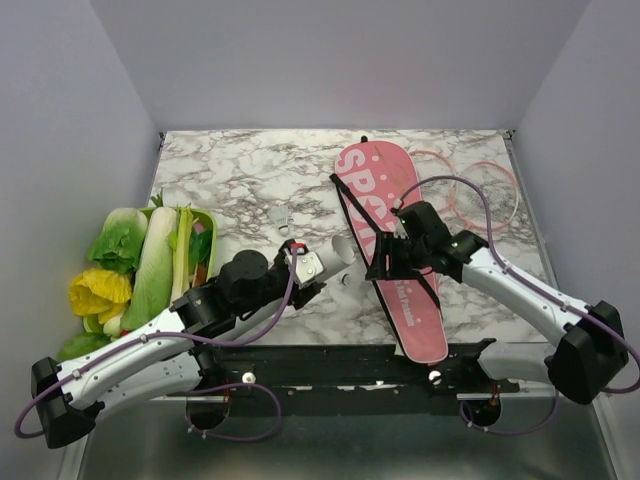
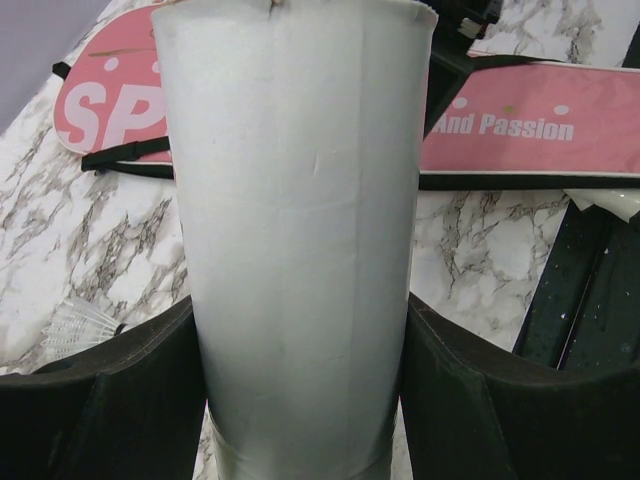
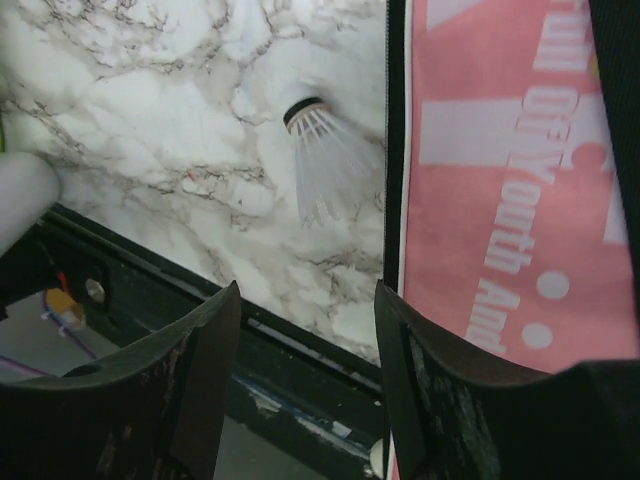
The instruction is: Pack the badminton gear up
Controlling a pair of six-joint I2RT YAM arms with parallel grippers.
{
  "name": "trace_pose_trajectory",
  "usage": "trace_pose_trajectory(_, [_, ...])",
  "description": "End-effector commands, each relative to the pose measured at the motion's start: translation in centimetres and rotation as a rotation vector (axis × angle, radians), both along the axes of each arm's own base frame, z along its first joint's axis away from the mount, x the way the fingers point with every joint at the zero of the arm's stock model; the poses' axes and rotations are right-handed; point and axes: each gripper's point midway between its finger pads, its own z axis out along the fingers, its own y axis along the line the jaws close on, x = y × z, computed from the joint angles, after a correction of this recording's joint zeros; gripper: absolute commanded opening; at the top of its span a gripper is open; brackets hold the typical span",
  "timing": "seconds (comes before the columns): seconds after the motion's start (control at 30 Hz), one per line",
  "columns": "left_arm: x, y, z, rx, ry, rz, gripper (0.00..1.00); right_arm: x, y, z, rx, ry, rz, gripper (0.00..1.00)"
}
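From above, my left gripper (image 1: pixel 316 266) is clamped on the white tube (image 1: pixel 335 256), held over the marble table (image 1: pixel 240 170) just left of the pink cover (image 1: pixel 385 240). My left wrist view shows the tube pressed between both fingers (image 2: pixel 110 400). At my right wrist, my right gripper (image 3: pixel 305 300) stands spread with nothing between its jaws. A shuttlecock (image 3: pixel 325 165) lies on the marble just beside the cover, perhaps touching its black edge.

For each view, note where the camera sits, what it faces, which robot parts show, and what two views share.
Top external: above and behind, looking down at the table; left arm, right arm show.
Left wrist: faces the white tube between its jaws.
Right wrist: looks at a shuttlecock past open jaws.
Shared: pink cover, all three.
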Motion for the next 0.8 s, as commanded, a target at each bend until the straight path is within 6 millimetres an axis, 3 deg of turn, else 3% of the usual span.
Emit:
trace_pose_trajectory(0.0, [0.0, 0.1, 1.4, -0.019, -0.049, -0.006, 0.0, -1.4, 1.3, 1.0, 0.167, 0.05, -0.144, 0.65])
trace_pose_trajectory(0.27, [-0.7, -0.5, 1.5, -0.031, -0.041, -0.056, 0.0, -2.0, 2.3, -0.8, 0.22, 0.151, -0.301, 0.65])
trace_pose_trajectory(0.77, [-1.0, -0.8, 1.3, -0.034, -0.037, -0.079, 0.0, 0.2, 2.6, -3.8, 0.215, 0.178, -0.512, 0.59])
